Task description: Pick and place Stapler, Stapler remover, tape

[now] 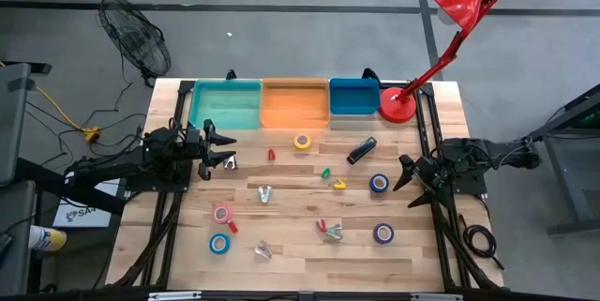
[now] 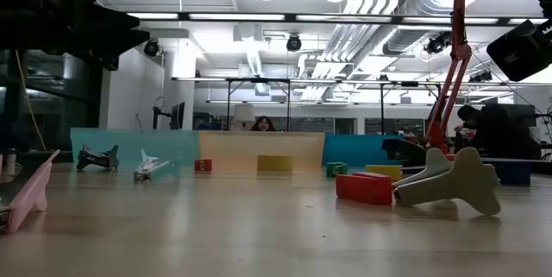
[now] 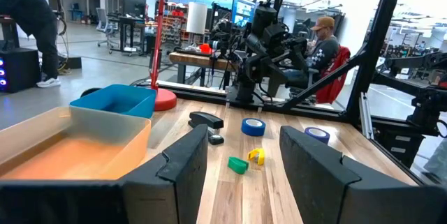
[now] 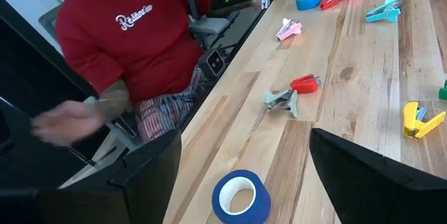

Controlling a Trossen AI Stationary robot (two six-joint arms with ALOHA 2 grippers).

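The black stapler [image 1: 362,150] lies on the table below the blue bin and also shows in the left wrist view [image 3: 206,119]. Tape rolls lie flat: yellow [image 1: 302,141], two dark blue [image 1: 379,183] [image 1: 383,233], pink [image 1: 222,213], light blue [image 1: 219,243]. Small claw-shaped staple removers [image 1: 264,194] [image 1: 328,230] [image 1: 262,250] are scattered between them. My left gripper [image 1: 220,146] [image 3: 241,175] hovers open near the teal bin. My right gripper [image 1: 412,181] [image 4: 244,161] is open at the table's right side, with a dark blue roll [image 4: 241,196] in front of its fingers, untouched.
Teal [image 1: 227,104], orange [image 1: 295,102] and blue [image 1: 354,97] bins line the far edge, beside a red lamp's base [image 1: 398,104]. Small red [image 1: 272,154], green [image 1: 325,173] and yellow [image 1: 338,185] pieces lie mid-table. A person in a red shirt [image 4: 133,35] sits at the near edge.
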